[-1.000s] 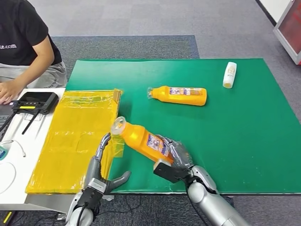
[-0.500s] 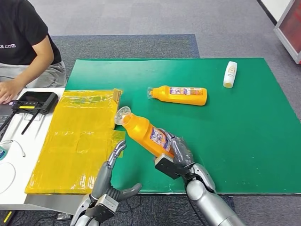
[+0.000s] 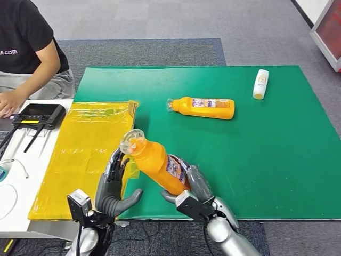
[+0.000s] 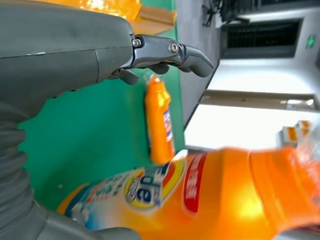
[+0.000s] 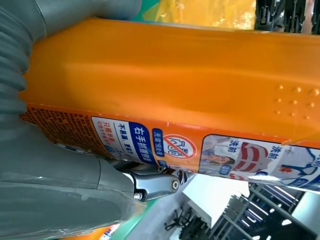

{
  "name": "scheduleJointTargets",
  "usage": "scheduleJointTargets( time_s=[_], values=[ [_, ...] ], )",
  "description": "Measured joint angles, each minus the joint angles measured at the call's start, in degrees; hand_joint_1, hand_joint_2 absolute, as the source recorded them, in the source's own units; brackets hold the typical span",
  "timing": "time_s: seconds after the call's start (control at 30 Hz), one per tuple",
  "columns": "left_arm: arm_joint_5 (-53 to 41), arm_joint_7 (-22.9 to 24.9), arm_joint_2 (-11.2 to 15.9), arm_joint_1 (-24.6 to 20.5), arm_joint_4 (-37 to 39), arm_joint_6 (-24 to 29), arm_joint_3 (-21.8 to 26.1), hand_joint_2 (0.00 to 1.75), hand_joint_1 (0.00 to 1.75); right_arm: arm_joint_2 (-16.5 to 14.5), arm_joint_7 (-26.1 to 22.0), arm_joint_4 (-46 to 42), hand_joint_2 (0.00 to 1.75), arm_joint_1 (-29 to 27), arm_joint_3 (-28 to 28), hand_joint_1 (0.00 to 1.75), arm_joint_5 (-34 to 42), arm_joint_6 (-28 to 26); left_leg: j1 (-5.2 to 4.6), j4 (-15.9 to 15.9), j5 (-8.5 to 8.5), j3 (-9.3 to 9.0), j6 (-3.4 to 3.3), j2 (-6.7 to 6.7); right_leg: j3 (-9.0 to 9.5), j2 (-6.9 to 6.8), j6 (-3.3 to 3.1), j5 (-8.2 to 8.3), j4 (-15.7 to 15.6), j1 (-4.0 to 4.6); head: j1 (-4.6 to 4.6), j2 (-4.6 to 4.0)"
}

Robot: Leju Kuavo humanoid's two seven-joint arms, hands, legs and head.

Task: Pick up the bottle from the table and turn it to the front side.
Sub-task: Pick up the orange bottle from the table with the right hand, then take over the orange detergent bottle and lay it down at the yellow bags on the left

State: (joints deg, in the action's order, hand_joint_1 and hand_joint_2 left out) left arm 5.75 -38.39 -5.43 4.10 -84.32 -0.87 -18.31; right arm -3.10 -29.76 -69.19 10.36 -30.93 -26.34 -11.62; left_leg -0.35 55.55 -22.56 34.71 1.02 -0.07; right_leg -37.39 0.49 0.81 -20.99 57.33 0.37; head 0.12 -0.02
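Observation:
My right hand grips the lower body of an orange bottle with a clear cap and lifts it off the green mat, neck tilted up to the left. In the right wrist view the bottle shows its printed label close up, wrapped by my right hand. My left hand stands beside the bottle's neck, fingers apart and raised near the cap; I cannot tell whether it touches. In the left wrist view the bottle's front label sits just past my left hand.
A second orange bottle lies on its side on the green mat, also seen as an orange bottle. A small white bottle lies far right. Yellow plastic sheet covers the left. A person sits by a black device.
My right hand has rolled and lifted the bottle, its neck swinging up and left. My left hand has risen from the table's front edge to beside the neck.

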Motion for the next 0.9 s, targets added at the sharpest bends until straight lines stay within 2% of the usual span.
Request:
scheduleJointTargets(
  time_s=[0.2,0.5,0.9],
  values=[
    [-1.6,-1.0,-1.1,-0.9,-1.4,0.2,1.4,1.75,0.0,0.1,0.2,-0.9,1.75,-0.1,-0.5,1.75,-0.5,0.0,0.0,0.0,0.01,0.0,0.01,0.0,0.0,0.0,0.0,0.0,0.0,0.0,0.01,0.0],
    [-3.6,-1.2,-1.2,-3.0,-1.9,-0.2,0.7,1.75,0.0,0.1,1.4,0.0,1.75,1.1,-1.7,1.75,-1.8,0.1,0.0,0.0,0.02,0.01,0.01,0.0,-0.01,0.0,0.0,0.0,0.0,0.0,0.01,0.0],
    [-2.2,3.2,-1.1,-7.2,-0.2,-5.0,-1.8,1.75,0.0,-0.7,0.5,2.9,1.75,4.2,-4.0,1.75,-1.4,0.7,0.0,0.0,0.04,0.03,0.05,0.0,-0.05,0.0,0.0,0.02,0.0,0.0,0.0,0.0]
  ],
)
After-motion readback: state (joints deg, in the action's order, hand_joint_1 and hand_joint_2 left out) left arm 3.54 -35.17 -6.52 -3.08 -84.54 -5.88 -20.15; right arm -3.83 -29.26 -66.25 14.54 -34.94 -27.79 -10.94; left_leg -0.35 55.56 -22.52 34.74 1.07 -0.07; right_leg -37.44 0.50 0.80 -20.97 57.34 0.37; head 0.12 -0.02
